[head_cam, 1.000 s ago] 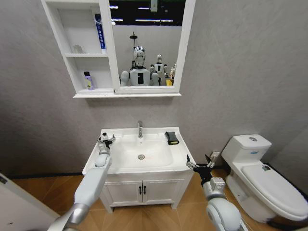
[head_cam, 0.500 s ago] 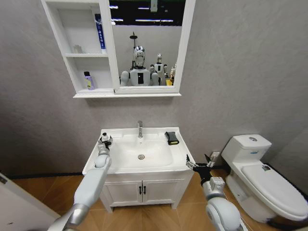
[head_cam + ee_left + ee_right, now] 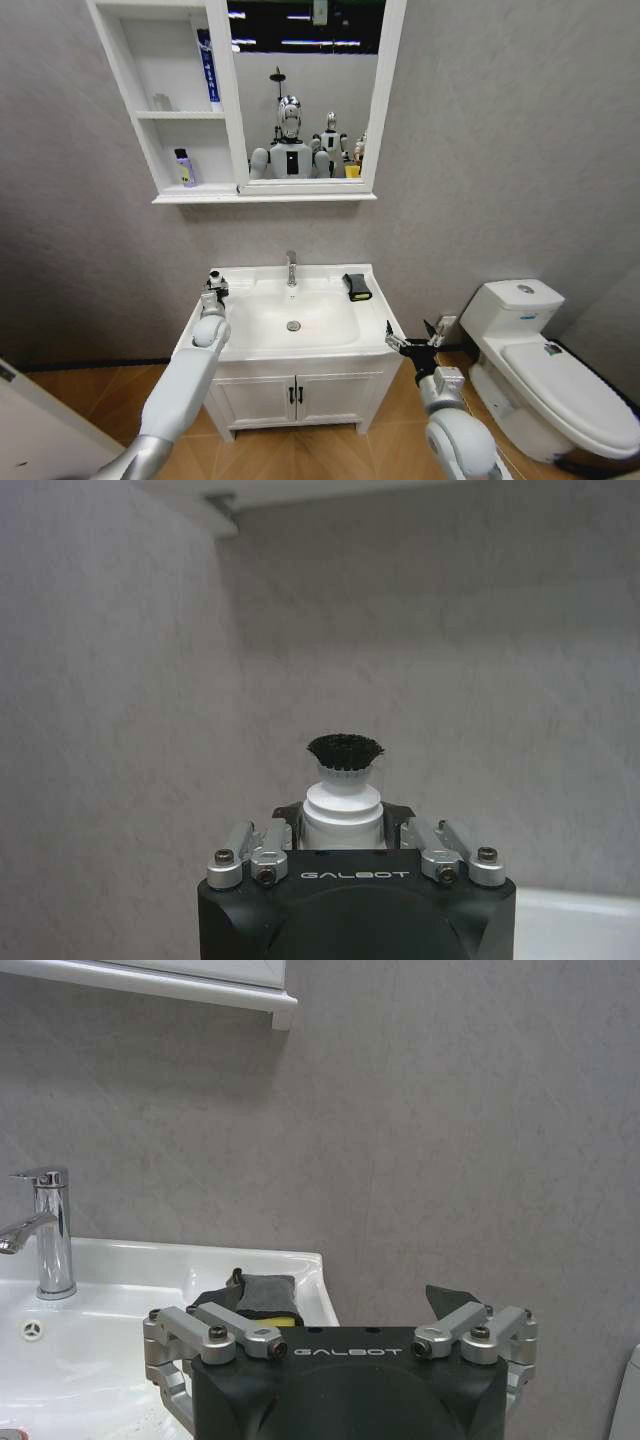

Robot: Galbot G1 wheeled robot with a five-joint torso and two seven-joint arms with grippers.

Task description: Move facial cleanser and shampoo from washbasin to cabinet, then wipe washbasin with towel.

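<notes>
- A bathroom, though likely a mock-up one in a robot lab.
- A white washbasin (image 3: 262,343) with a chrome faucet (image 3: 291,268) tops a two-door vanity (image 3: 295,396).
- A white toilet (image 3: 548,369) stands just beside it on a wood-pattern floor (image 3: 75,395).
- A white wall cabinet (image 3: 160,160) with a mirror (image 3: 305,90) and open shelves hangs on the grey wall (image 3: 500,140).
- The mirror reflects several humanoid robots (image 3: 290,140) under ceiling strip lights.
</notes>
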